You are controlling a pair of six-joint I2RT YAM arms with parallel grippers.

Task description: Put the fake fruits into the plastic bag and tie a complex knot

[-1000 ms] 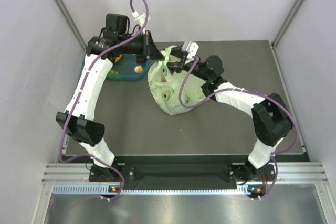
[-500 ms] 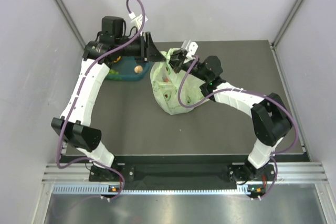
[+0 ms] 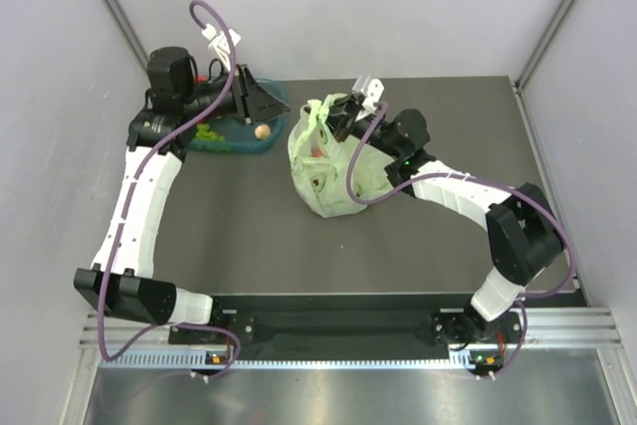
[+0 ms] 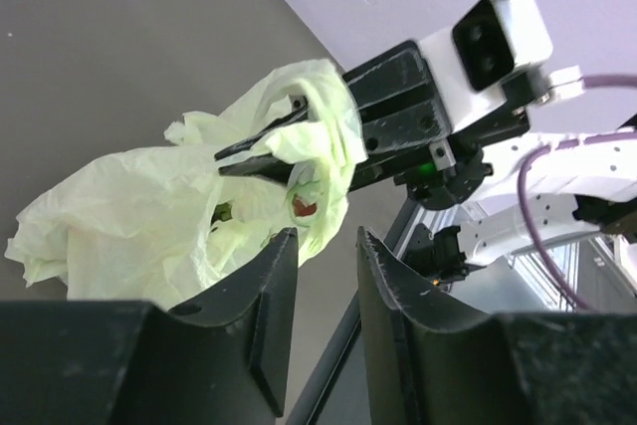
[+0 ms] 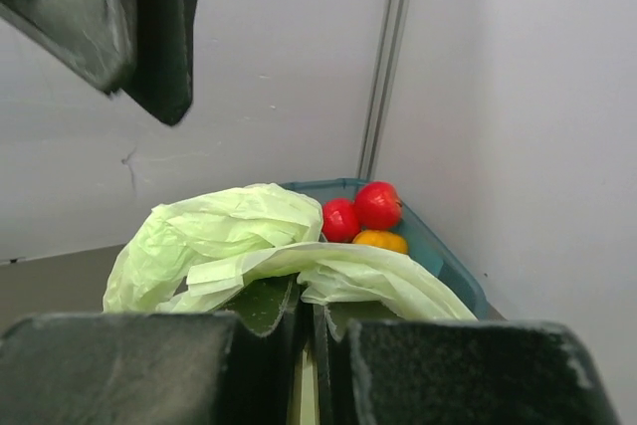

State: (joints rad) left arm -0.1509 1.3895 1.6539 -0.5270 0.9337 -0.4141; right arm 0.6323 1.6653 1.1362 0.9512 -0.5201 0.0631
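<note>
The pale-green plastic bag (image 3: 336, 176) sits bulging at the back middle of the table, and a red fake fruit (image 4: 304, 206) shows through its mouth. My right gripper (image 3: 334, 118) is shut on the bag's bunched handles (image 5: 328, 271), which drape over its fingers (image 4: 261, 151). My left gripper (image 4: 326, 238) stands open and empty a short way left of the bag, above the teal basket (image 3: 239, 144). More fake fruits lie in that basket: two red ones (image 5: 378, 204) and an orange one (image 5: 380, 241). The knot cannot be made out among the handles.
The basket's rim (image 5: 450, 268) lies just beyond the bag in the right wrist view. A tan fruit (image 3: 262, 131) rests at the basket's near right corner. Grey walls close in the table at the back and on both sides.
My left gripper let go of the bag's handle, opened and drew back to the left over the basket. My right gripper closed on the handles and stayed at the bag's top.
</note>
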